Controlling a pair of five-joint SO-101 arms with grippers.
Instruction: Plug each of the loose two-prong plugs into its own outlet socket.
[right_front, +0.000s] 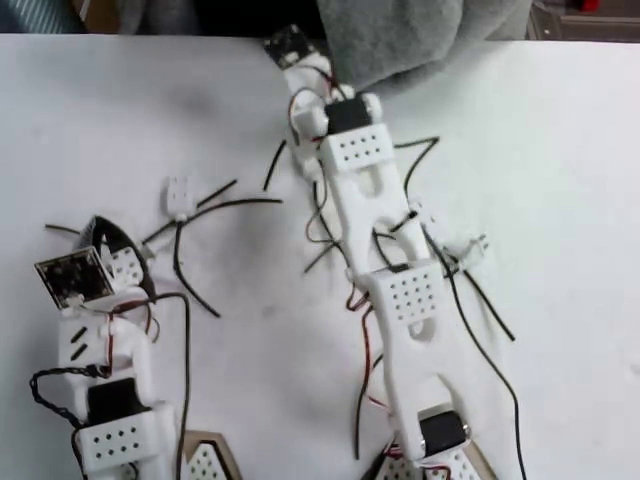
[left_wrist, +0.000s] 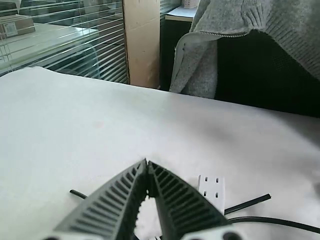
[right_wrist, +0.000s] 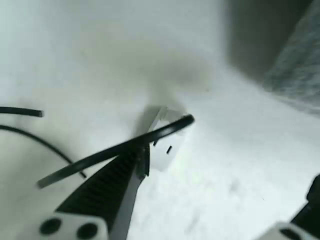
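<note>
Right wrist view shows your risk: a thin black cable (right_wrist: 125, 145) lies across one dark finger of the right gripper (right_wrist: 225, 172), beside a small white slotted block (right_wrist: 167, 142); close now and I judge you'd pinch cable and drag the block askew. Its jaws stand wide apart, holding nothing; that arm stretches to the far side of the white table (right_front: 560, 120). The left gripper (left_wrist: 146, 165) sits near left, tips pressed together on nothing, just short of a white plastic outlet socket (left_wrist: 211, 187); a white two-prong plug (right_front: 465, 248) lies loose at right.

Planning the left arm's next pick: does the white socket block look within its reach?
Probably yes: the socket block lies just beyond the left gripper, a black cable between; shut now, it must open first.
</note>
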